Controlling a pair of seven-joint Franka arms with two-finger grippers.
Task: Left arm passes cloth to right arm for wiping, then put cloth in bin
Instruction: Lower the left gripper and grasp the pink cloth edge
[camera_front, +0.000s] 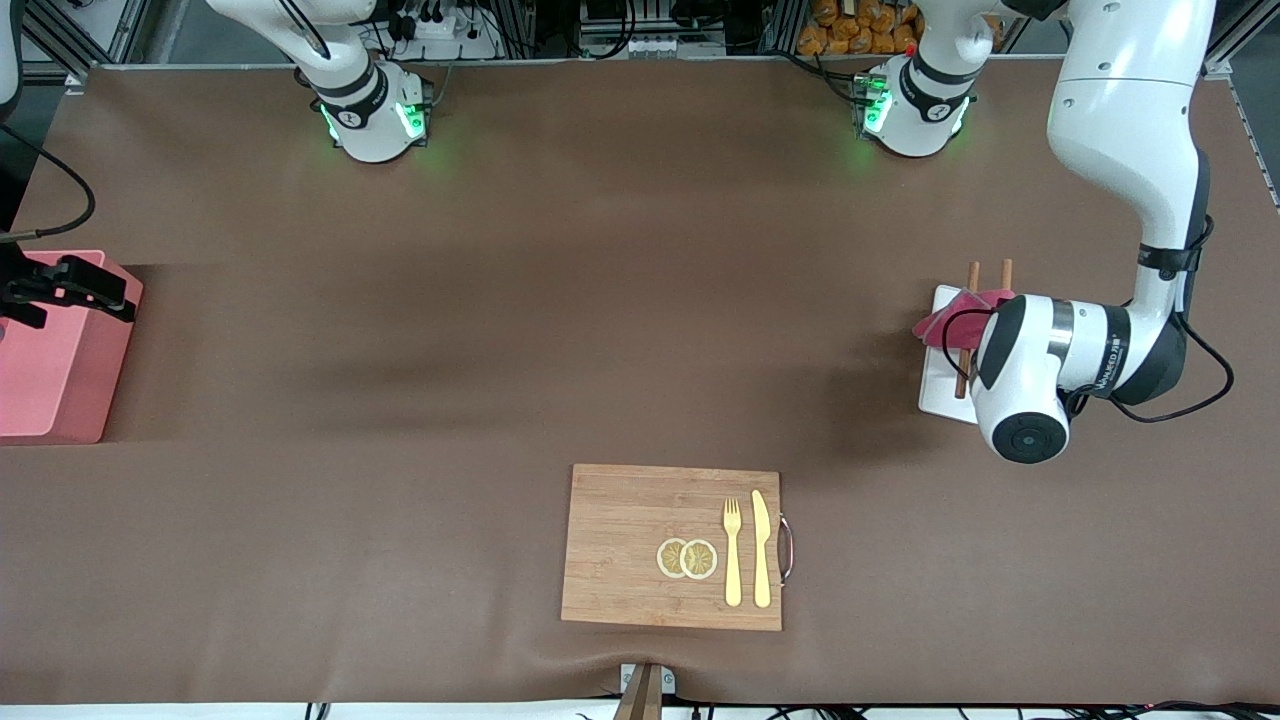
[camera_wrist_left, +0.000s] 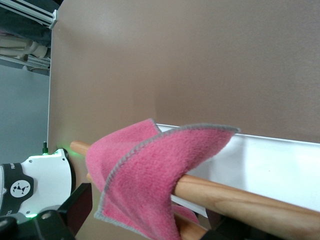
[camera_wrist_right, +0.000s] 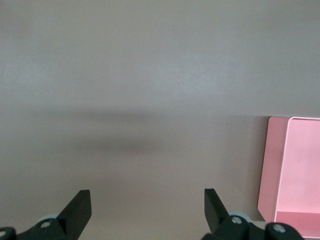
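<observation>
Left gripper (camera_front: 975, 330), jaw state unclear, sat at cloth (camera_front: 950, 318) draped on tray (camera_front: 940, 385) sticks at table's 3 o'clock; right gripper (camera_wrist_right: 147, 210) waited wide open, empty, beside bin (camera_front: 60, 360) at 9 o'clock; cloth might snag sticks.

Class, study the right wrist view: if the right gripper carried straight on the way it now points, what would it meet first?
Most likely bare table. The right gripper is open, with only brown surface ahead between its fingers. The pink bin lies off to one side of that line, though depth is hard to judge.
</observation>
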